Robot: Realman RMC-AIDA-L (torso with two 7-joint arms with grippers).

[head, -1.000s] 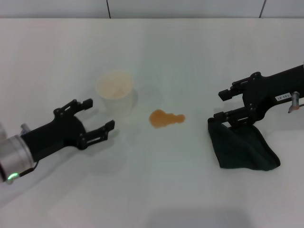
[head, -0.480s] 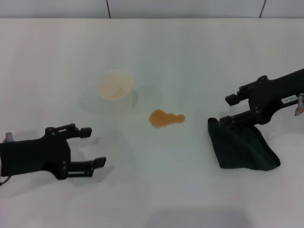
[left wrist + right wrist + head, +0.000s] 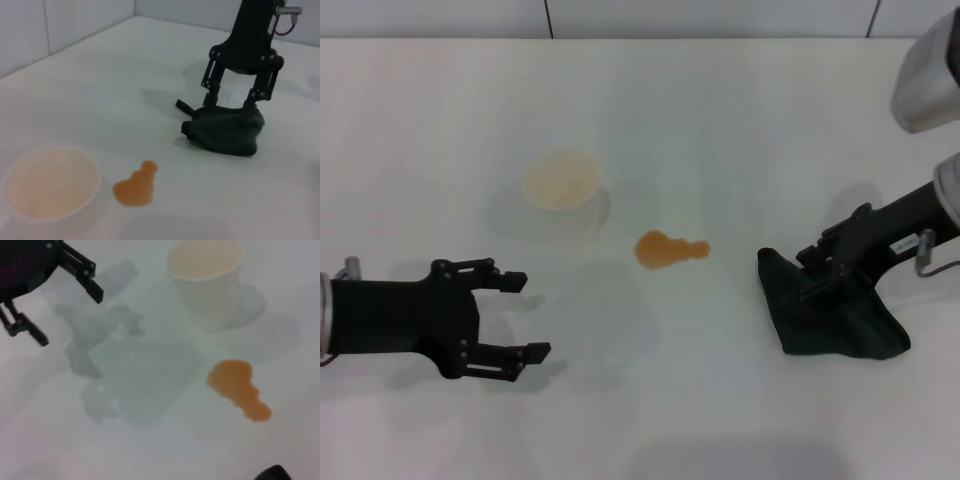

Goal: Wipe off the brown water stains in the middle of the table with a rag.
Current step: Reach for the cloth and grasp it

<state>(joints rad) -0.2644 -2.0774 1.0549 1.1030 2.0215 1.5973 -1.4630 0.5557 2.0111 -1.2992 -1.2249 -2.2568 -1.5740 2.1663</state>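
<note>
Head view: table (image 3: 740, 130), white, plain; brown water stains (image 3: 669, 249), one orange-brown lobed blotch near the middle; white paper cup (image 3: 561, 187), upright, pale beige inside, beside the blotch on the robot's left and farther back, not touching it; rag (image 3: 825, 312), dark green-black, crumpled, lying on the table well to the right of the blotch; right gripper (image 3: 812, 274) lowered over the rag's near-left upper part, fingers spread and above the cloth, not closed on it; left gripper (image 3: 520, 316) low over the table at front left, fingers wide apart, holding nothing, apart from cup and blotch.

Left wrist view: cup (image 3: 50, 181) and blotch (image 3: 135, 185) close by, side by side; rag (image 3: 226, 131) beyond; right gripper (image 3: 231, 102) upright over it, both fingertips above the cloth, spread.

Right wrist view: blotch (image 3: 239, 388); cup (image 3: 207, 280); left gripper (image 3: 65, 312), spread, farther off; a dark corner of the rag (image 3: 272, 474) at the picture's edge.
</note>
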